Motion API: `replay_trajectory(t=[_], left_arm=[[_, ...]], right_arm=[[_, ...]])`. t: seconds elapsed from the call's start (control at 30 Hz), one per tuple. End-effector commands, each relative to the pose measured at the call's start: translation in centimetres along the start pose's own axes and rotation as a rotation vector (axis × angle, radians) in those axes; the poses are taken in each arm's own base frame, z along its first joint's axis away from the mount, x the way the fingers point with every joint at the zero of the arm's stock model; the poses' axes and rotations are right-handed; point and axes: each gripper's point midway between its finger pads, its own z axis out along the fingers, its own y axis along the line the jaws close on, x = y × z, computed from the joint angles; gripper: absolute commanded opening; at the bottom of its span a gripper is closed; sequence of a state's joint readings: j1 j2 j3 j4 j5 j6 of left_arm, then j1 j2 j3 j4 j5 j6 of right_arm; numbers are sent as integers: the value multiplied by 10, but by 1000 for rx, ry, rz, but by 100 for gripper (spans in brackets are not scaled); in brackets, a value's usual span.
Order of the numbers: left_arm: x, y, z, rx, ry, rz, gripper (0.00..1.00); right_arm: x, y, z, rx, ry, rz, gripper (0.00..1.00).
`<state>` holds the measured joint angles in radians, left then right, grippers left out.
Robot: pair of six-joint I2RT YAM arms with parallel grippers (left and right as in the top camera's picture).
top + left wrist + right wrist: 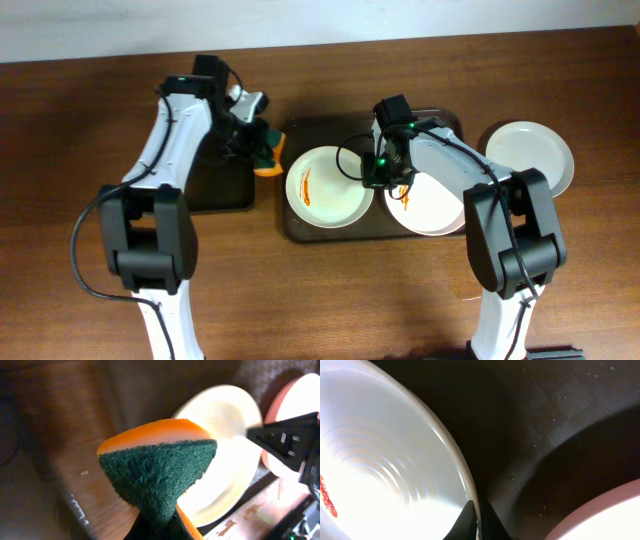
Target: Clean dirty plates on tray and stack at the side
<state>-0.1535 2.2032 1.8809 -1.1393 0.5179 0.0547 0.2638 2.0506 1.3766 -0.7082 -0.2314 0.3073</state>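
Your left gripper (pixel 156 529) clamps the sponge (pixel 160 462), your right gripper (pixel 479 519) pinches the stained plate (pixel 395 465) at its rim; overhead alone shows the clean plate (pixel 530 152).

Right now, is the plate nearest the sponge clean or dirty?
Dirty: the plate carries red-orange streaks on its white inside, seen from overhead.

Your overhead camera looks down at a slant on the wooden table (pixel 330 300) from well above, taking in the whole tray (pixel 330 133). Your left wrist camera sits close behind the sponge (pixel 160 470), facing past it across the tray, while your right wrist camera hangs very near the tray floor, facing down. All three views share the smeared plate (pixel 328 187).
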Motion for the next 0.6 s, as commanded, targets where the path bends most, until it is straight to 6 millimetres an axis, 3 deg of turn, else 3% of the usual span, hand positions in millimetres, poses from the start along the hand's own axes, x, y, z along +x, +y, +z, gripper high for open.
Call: replay_trajectory(t=[0.0,0.17,0.3,0.57], left_arm=[[2,-30,14,23,18,23,0],[5,-58,44,-95,29,-69,0],[4,-90,65,-96,7,-13,0],[18,-70,102,-99,1,-121,0]], right_arm=[[5,-27,9,141,-5,145,4],[4,-29,9,154,-15,193,4],[3,-32,8,171,-21,192,4],[3,-32,8,171,-21,192,4]])
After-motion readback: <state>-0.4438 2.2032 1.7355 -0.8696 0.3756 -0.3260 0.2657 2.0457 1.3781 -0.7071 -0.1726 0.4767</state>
